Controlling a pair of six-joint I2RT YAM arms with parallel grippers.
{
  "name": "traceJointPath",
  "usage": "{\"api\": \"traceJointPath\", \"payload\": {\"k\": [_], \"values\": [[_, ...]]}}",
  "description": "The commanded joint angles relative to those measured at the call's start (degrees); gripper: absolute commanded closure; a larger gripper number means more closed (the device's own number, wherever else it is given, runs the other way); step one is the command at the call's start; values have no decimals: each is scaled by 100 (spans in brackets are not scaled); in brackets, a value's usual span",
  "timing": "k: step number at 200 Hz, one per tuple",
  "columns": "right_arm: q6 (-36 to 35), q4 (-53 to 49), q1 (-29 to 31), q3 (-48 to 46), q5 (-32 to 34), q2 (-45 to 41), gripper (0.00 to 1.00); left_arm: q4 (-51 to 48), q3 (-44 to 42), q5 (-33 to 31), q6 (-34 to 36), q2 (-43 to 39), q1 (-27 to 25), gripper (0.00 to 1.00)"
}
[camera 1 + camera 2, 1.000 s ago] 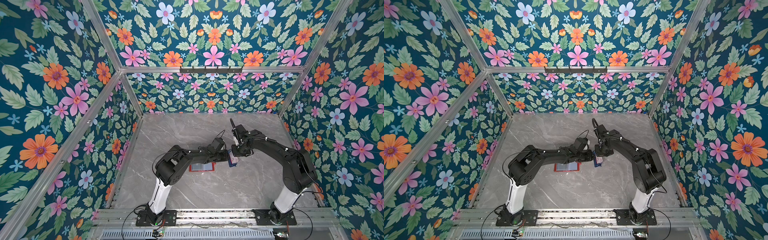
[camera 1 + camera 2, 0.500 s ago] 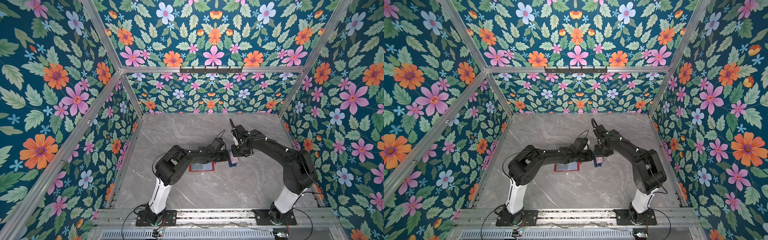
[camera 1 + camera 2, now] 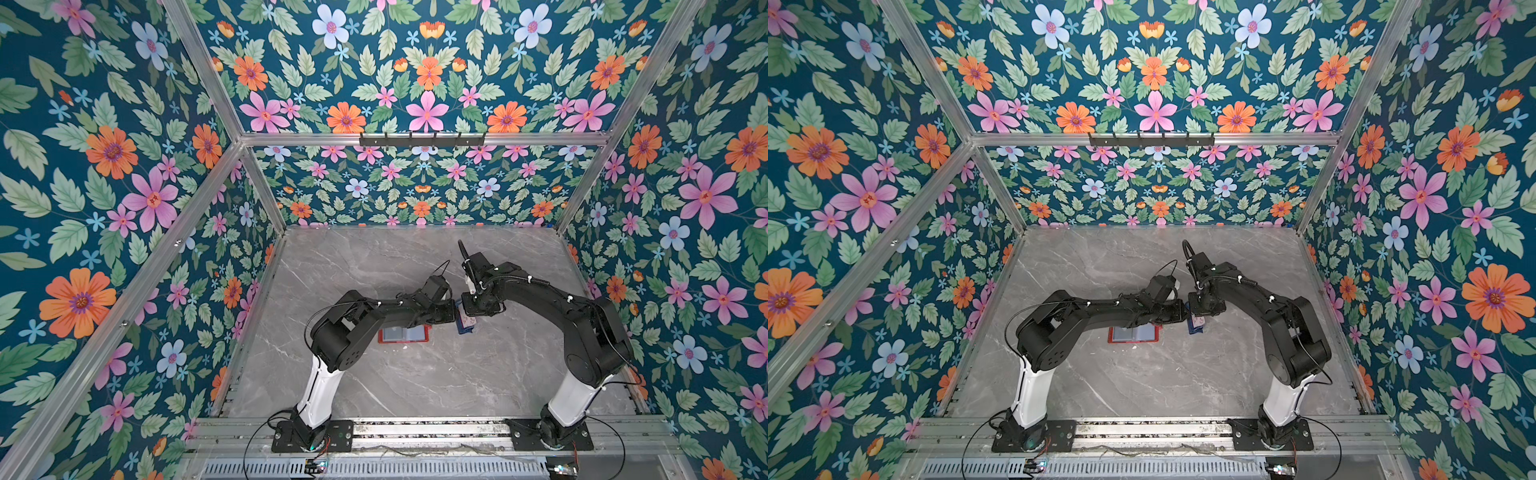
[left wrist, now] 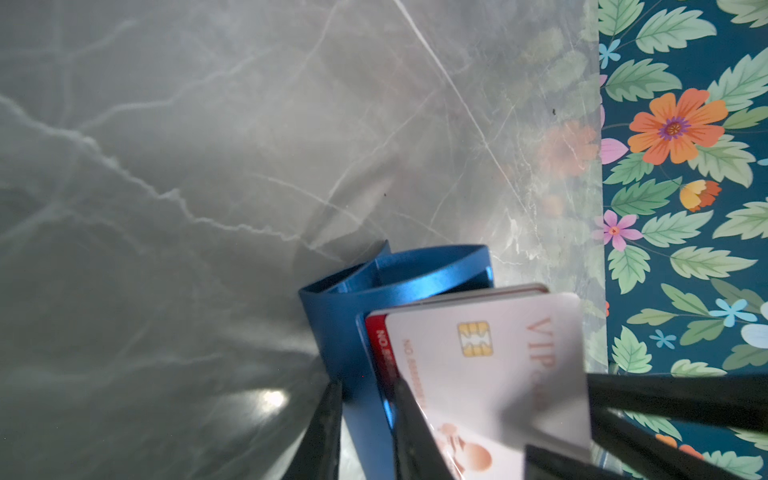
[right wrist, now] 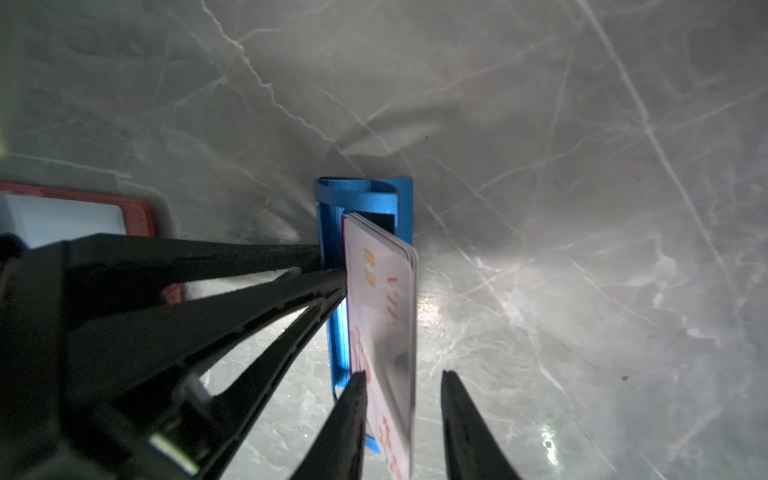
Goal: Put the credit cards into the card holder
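Cards (image 4: 490, 365) are stood upright in a small blue tray (image 4: 332, 316) on the marble table (image 3: 415, 382); a white card (image 5: 382, 299) with a chip is seen in front and a red card (image 4: 376, 345) behind it. One wall of the blue tray is clamped between the fingers of the left gripper (image 4: 366, 384). The cards are straddled by the right gripper (image 5: 404, 374), whose jaws are held apart. The red wallet (image 3: 403, 334) is laid open on the table near the tray, pale sleeves upward.

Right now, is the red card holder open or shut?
Open. The card holder lies spread flat, its pale inner sleeves facing up with the red border showing around them.
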Motion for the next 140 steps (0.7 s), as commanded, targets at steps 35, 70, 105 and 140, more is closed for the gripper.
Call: {"api": "traceJointPath", "payload": {"k": [35, 70, 105, 140], "values": [[107, 108, -17, 5, -38, 123, 68, -405, -37, -171, 51, 3, -13, 77], [104, 27, -17, 41, 87, 205, 69, -412, -47, -178, 51, 4, -13, 77], [91, -103, -19, 97, 219, 152, 74, -412, -40, -178, 66, 8, -14, 77], [74, -202, -19, 147, 295, 51, 76, -421, -23, -175, 67, 31, -12, 77]]}}
